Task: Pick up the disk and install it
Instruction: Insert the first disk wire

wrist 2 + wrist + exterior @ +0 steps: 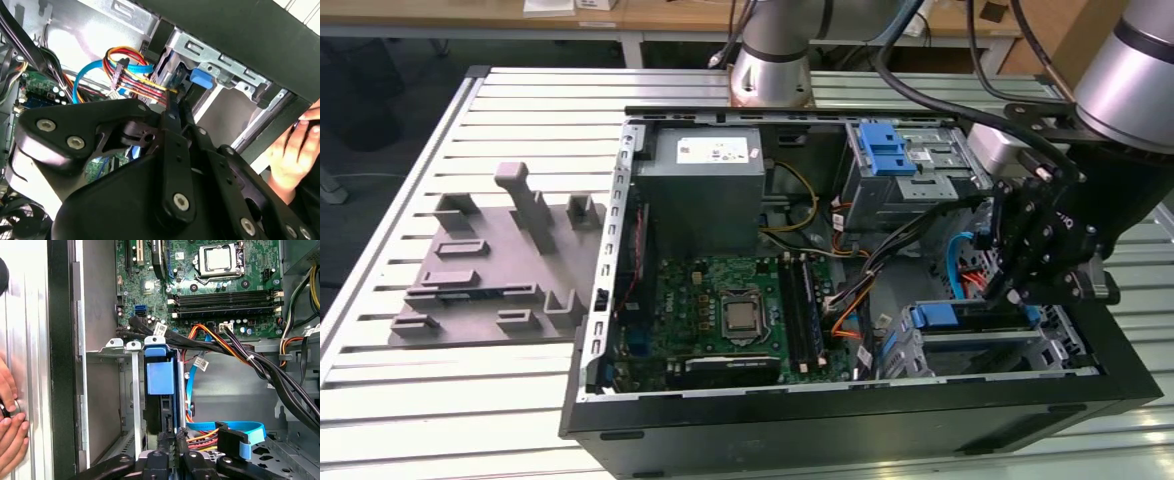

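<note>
hand (172, 450) at disk (161, 377) in bay; cables (220, 347) alongside.

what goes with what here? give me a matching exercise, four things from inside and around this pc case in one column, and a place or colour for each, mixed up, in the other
Things
1. disk
2. gripper
3. grey fixture tray
4. power supply box

Places or colours
A. on the slatted table, at the exterior view's left of the case
B. standing on edge in a drive bay, blue frame showing
C. big grey metal box with a white sticker, at the case's far wall
D. black, just above the drive bay with the disk

Pairs: 1-B, 2-D, 3-A, 4-C
</note>
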Available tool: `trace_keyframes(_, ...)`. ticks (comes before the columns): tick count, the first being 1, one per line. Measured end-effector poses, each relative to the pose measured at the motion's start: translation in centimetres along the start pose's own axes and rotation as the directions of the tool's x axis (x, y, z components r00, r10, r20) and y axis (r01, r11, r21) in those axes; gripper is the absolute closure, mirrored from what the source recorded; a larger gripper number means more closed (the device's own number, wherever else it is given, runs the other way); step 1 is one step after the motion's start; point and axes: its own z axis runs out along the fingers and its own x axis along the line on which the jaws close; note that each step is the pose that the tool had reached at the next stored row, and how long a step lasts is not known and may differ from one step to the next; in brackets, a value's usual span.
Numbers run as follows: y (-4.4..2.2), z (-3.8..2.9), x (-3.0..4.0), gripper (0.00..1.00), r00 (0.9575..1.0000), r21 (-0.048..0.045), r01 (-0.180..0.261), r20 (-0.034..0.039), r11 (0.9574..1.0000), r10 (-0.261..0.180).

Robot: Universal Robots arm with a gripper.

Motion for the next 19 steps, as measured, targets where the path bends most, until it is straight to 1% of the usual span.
trace_keyframes(1, 0.0, 0.01, 0.0, 0.82, 1.0, 0.0002, 0.0, 0.0, 1.0, 0.0)
trace_keyframes(2, 0.0, 0.0, 0.0, 0.76, 1.0, 0.0002, 0.0, -0.0001, 1.0, 0.0)
trace_keyframes(3, 0.0, 0.0, 0.0, 0.76, 1.0, 0.0002, 0.0, -0.0001, 1.0, 0.0)
trace_keyframes(4, 0.0, -0.03, 0.01, 0.7, 1.0, 0.0003, 0.0, -0.0003, 1.0, 0.0)
trace_keyframes(7, 0.0, -0.31, 0.04, 0.7, 1.0, 0.0003, 0.0, -0.0004, 1.0, 0.0)
trace_keyframes(14, 0.02, -1.47, 0.17, 0.7, 1.0, 0.0003, 0.0, -0.0004, 1.0, 0.0)
trace_keyframes(16, 0.03, -1.61, 0.19, 0.7, 1.0, 0.0003, 0.0, -0.0003, 1.0, 0.0)
trace_keyframes(19, 0.03, -1.61, 0.18, 0.71, 1.0, 0.0002, 0.0, -0.0001, 1.0, 0.0)
